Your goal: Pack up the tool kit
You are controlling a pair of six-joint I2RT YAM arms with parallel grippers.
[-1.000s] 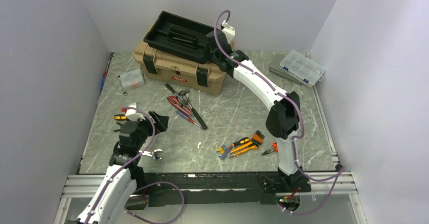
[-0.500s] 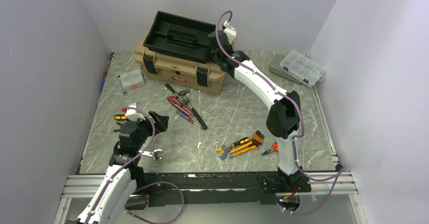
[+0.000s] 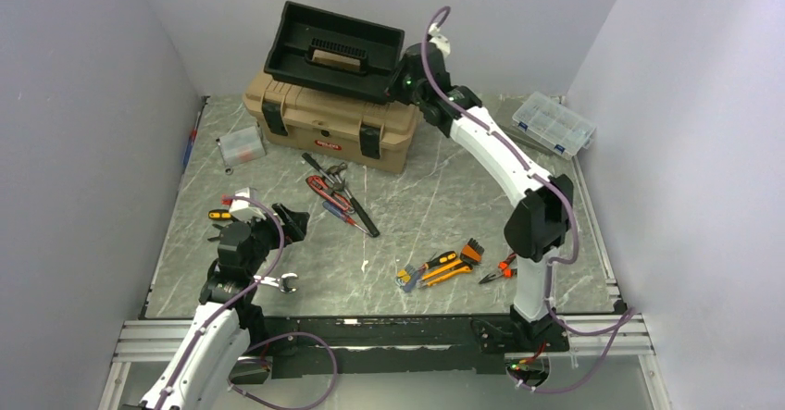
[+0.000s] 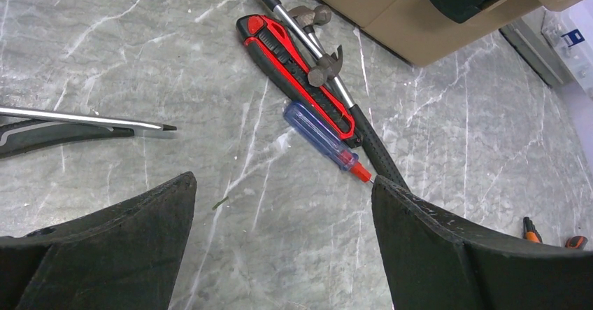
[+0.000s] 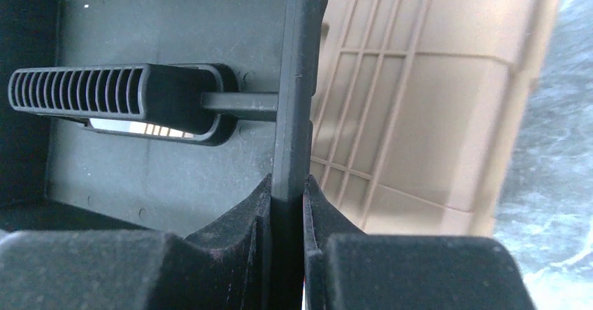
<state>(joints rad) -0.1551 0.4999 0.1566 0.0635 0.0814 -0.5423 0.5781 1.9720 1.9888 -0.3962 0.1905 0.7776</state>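
Note:
The tan toolbox stands shut at the back of the table, with black latches and a red label. My right gripper is shut on the right wall of the black insert tray and holds it in the air above the toolbox lid. The tray's wall sits between my fingers in the right wrist view. My left gripper is open and empty at the front left, above the table. A red and black utility knife, a blue screwdriver and a hammer lie ahead of it.
Orange-handled tools and pliers lie at the front middle. A clear organiser case lies at the back right, a small clear box at the back left. A yellow and black tool and a long screwdriver lie by my left arm.
My right gripper has lifted the black tray off the toolbox lid and raised it; the right arm has stretched upward. The left arm has not moved.

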